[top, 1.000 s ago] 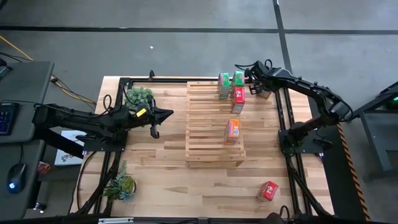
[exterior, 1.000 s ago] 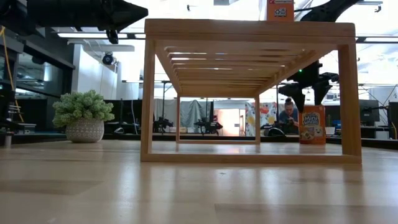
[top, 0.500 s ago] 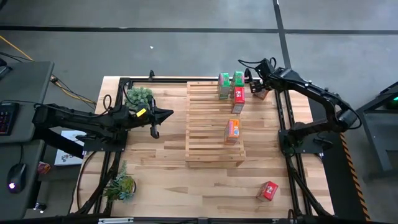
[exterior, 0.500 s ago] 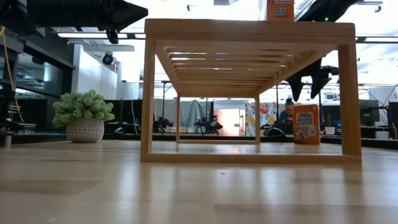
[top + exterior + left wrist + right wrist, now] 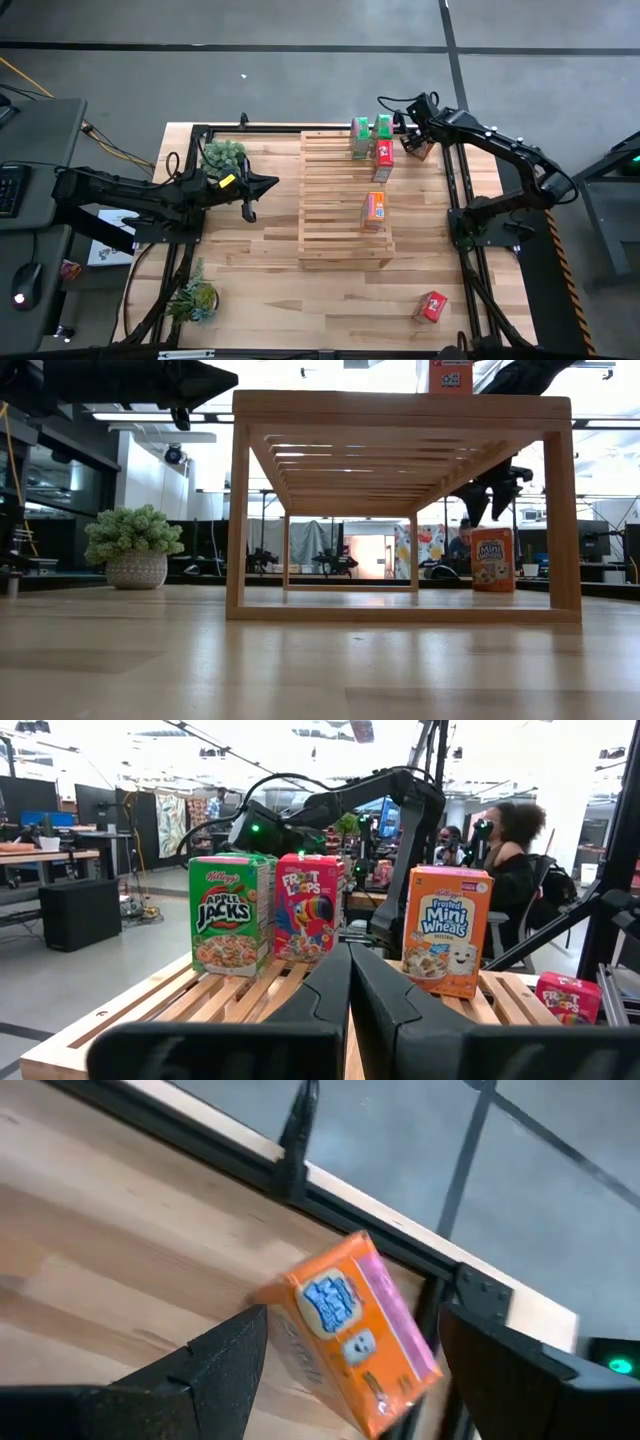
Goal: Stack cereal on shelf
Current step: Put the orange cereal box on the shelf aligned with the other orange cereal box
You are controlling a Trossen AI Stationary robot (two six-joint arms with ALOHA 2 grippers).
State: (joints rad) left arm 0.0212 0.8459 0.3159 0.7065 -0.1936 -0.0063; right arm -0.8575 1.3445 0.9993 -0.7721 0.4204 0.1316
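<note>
You've got six cereal boxes in play. From above, four sit on the shelf [image 5: 345, 200]: two green boxes [image 5: 361, 137] side by side at the far end, a red box [image 5: 383, 160] just near of them, and an orange box [image 5: 373, 211] further toward the near end. A fifth, the orange Mini-Wheats box [image 5: 352, 1330], stands on the table [image 5: 250, 250] just off the shelf's far right corner. The sixth, a red one [image 5: 432, 305], lies well apart near the table's near right corner.

Your right gripper [image 5: 405, 131] hovers over that far-right orange box with its fingers spread wide. The right wrist view shows the box between them, but you can't tell there whether they touch it. The low view shows the box resting upright on the table with the gripper above it, apart from it, which the overhead can't tell you.

The left gripper [image 5: 262, 183] waits over the table left of the shelf, fingers pressed together. Its wrist view reads labels the overhead can't: Apple Jacks, Froot Loops, Frosted Mini-Wheats.

You've also got two small plants, one [image 5: 222, 155] at the far left and another [image 5: 195, 298] near left. The tabletop is pale wood planks; beyond it is a lab with desks, monitors and a seated person [image 5: 512, 860].
</note>
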